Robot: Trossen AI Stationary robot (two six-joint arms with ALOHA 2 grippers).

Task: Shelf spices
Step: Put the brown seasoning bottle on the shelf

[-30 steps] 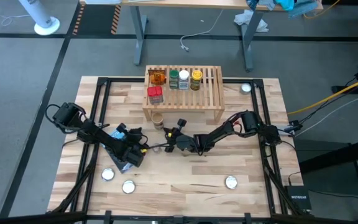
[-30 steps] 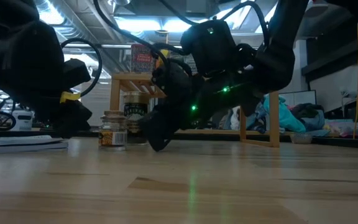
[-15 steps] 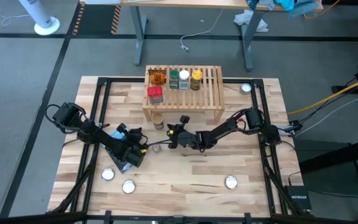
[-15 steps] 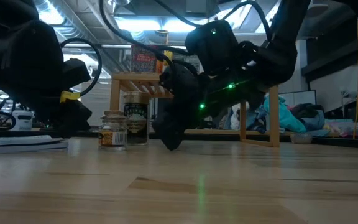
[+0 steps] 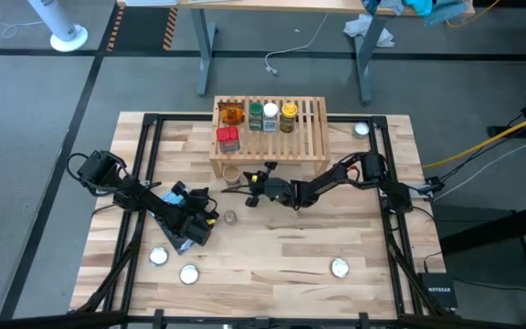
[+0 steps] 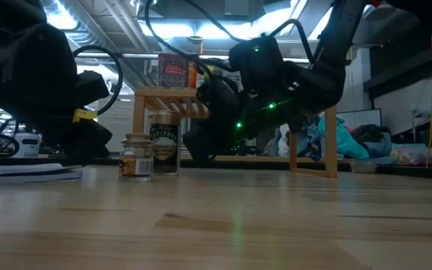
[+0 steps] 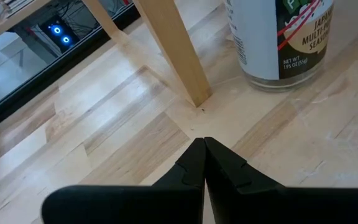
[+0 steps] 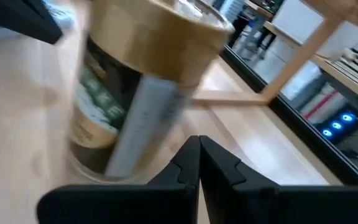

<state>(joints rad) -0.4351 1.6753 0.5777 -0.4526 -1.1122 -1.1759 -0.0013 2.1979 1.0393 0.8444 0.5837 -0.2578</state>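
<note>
Five spices already stand on the shelf [image 5: 269, 137] at twelve o'clock of the table — orange packet [image 5: 232, 114], green-lidded jar [image 5: 256, 116], white-lidded jar [image 5: 270, 116], yellow-lidded jar [image 5: 288, 115] and red tin [image 5: 228, 139]. Two remain on the tabletop: a tan-lidded jar [image 5: 232, 174] before the shelf and a small clear jar [image 5: 229, 217] nearer centre. The right gripper [image 5: 249, 192], fingers pressed together, noses toward the tan-lidded jar; the left gripper [image 5: 210, 219] rests at eight o'clock, also closed and empty. One label reads "JAPAN… MULTI-PURPOSE SEASON…".

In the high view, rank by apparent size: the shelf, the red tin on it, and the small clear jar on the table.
1. shelf, by far the largest.
2. red tin.
3. small clear jar, smallest, seen lid-on from above.
</note>
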